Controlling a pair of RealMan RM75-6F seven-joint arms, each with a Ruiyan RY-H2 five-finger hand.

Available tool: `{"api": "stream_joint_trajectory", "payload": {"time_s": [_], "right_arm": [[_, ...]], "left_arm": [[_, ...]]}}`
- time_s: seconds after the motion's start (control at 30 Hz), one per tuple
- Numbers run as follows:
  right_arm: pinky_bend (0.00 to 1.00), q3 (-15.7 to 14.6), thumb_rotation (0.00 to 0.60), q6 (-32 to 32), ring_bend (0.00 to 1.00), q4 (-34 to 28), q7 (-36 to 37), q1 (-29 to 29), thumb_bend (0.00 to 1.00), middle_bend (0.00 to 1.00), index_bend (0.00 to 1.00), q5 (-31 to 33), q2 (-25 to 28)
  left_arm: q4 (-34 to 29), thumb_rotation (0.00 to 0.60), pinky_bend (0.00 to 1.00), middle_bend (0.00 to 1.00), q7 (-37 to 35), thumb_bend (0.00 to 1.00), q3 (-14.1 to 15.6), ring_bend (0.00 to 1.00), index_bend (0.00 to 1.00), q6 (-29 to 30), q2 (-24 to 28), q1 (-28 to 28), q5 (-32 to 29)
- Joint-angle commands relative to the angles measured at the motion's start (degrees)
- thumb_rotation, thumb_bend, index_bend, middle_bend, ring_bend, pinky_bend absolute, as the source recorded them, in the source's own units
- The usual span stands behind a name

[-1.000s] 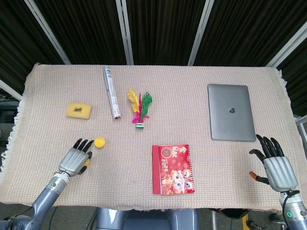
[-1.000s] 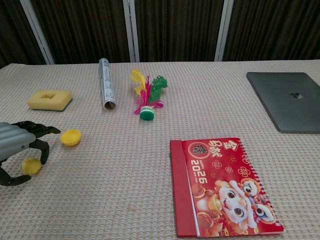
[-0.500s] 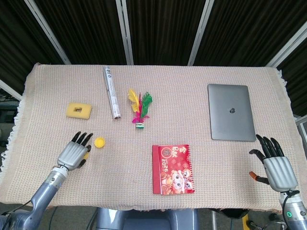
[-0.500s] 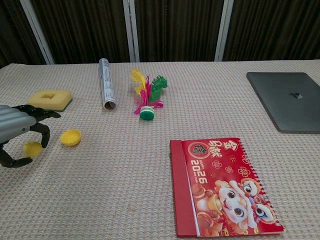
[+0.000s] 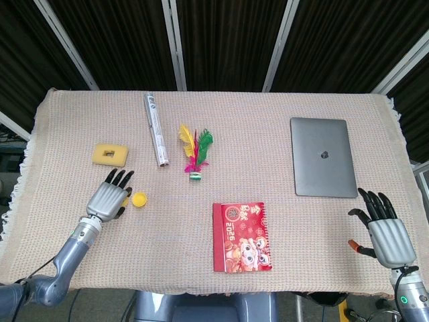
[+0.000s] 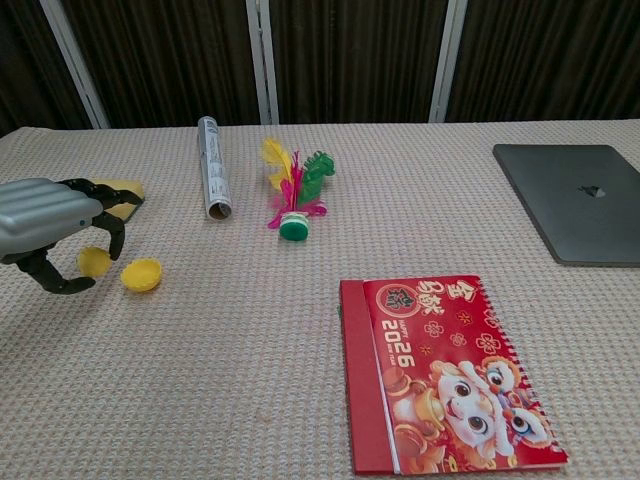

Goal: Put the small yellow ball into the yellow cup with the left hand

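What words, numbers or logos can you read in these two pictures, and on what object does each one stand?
"2026": on the red calendar, along its left side, turned sideways.
Gold Chinese characters at the calendar's top: too stylised to read.
Logo on the grey laptop lid: a mark only, no words.
Print on the silver roll: too small to read.

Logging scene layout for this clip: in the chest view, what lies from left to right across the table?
Left robot hand holding the small yellow ball → yellow cup → foil roll → feather shuttlecock → red calendar → laptop.

Left robot hand [image 6: 50, 225] curled; right robot hand [image 5: 385, 228] spread.
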Motion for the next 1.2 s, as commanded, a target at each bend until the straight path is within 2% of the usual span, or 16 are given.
{"api": "stream_joint_trajectory", "payload": {"time_s": [0.03, 0.33, 0.67, 0.87, 1.2], "right_arm": [[0.0, -0.01, 0.6, 0.0, 0.0, 0.06, 0.04, 0.01, 0.0, 0.0, 0.36, -0.04, -0.01], [0.0, 0.02, 0.6, -0.11, 0.0, -0.01, 0.23, 0.03, 0.0, 0.0, 0.36, 0.12, 0.05], [0.0, 0.01, 0.6, -0.03, 0.0, -0.03, 0.27, -0.01, 0.0, 0.0, 0.36, 0.09, 0.08], [0.0, -0.01, 0.6, 0.01, 0.0, -0.07, 0.24, 0.0, 0.0, 0.0, 0.36, 0.01, 0.1], [0.0, 0.05, 0.6, 0.03, 0.0, -0.04, 0.28, 0.0, 0.0, 0.0, 0.36, 0.08, 0.06]], "left_arm": [[1.42, 0.6, 0.0, 0.0, 0.36, 0.38, -0.36, 0.0, 0.48, -0.61, -1.55, -0.96, -0.71], [3.52, 0.6, 0.0, 0.0, 0.78, 0.38, -0.76, 0.0, 0.48, -0.77, -4.98, -2.76, -1.35], [3.25, 0.6, 0.0, 0.0, 0.96, 0.38, -0.36, 0.0, 0.47, -0.19, -5.36, -3.41, -1.57], [2.83, 0.6, 0.0, 0.0, 0.71, 0.29, 0.27, 0.0, 0.37, -0.05, -4.52, -3.49, -1.29], [3.02, 0.6, 0.0, 0.0, -0.06, 0.21, 1.02, 0.0, 0.28, 0.24, -3.85, -3.54, -0.55]]}}
